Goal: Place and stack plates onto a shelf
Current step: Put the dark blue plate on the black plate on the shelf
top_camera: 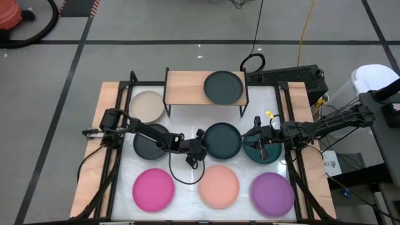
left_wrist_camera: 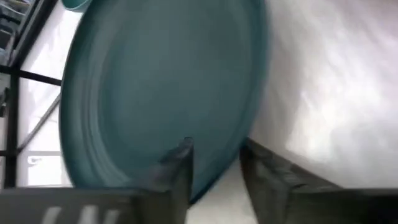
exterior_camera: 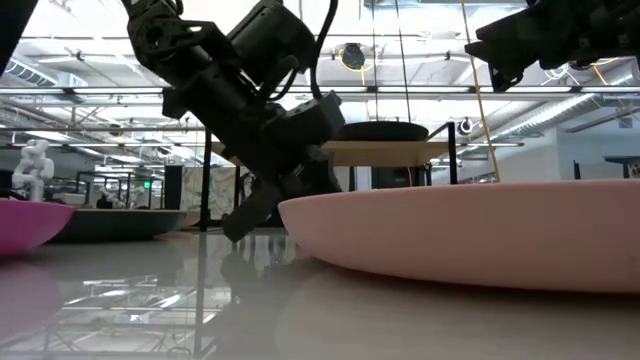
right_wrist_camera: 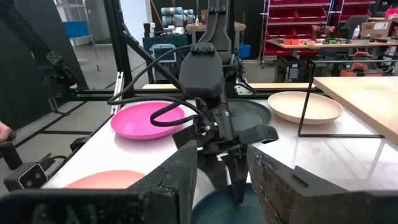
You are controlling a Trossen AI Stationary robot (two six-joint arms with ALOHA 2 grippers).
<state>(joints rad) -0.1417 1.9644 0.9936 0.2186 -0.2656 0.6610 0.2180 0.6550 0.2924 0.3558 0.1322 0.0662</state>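
- Front row on the table: magenta plate [top_camera: 153, 189], peach plate [top_camera: 219, 186], purple plate [top_camera: 272, 192]
- Middle: the left gripper [top_camera: 201, 146] has its fingers spread around the edge of a dark teal plate [top_camera: 223, 140]; the right gripper [top_camera: 257, 139] hangs spread over another teal plate [top_camera: 264, 151]
- Far back: a charcoal plate [top_camera: 223, 87] sits on the shelf [top_camera: 185, 87]; a beige plate [top_camera: 146, 105] lies beside it

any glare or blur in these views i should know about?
Left wrist view: the dark teal plate is motion-smeared and the white table beside it is washed out. Low view: the peach plate looms large up close, and the tabletop mirrors the ceiling lights. High and right wrist views: sharp and evenly lit.
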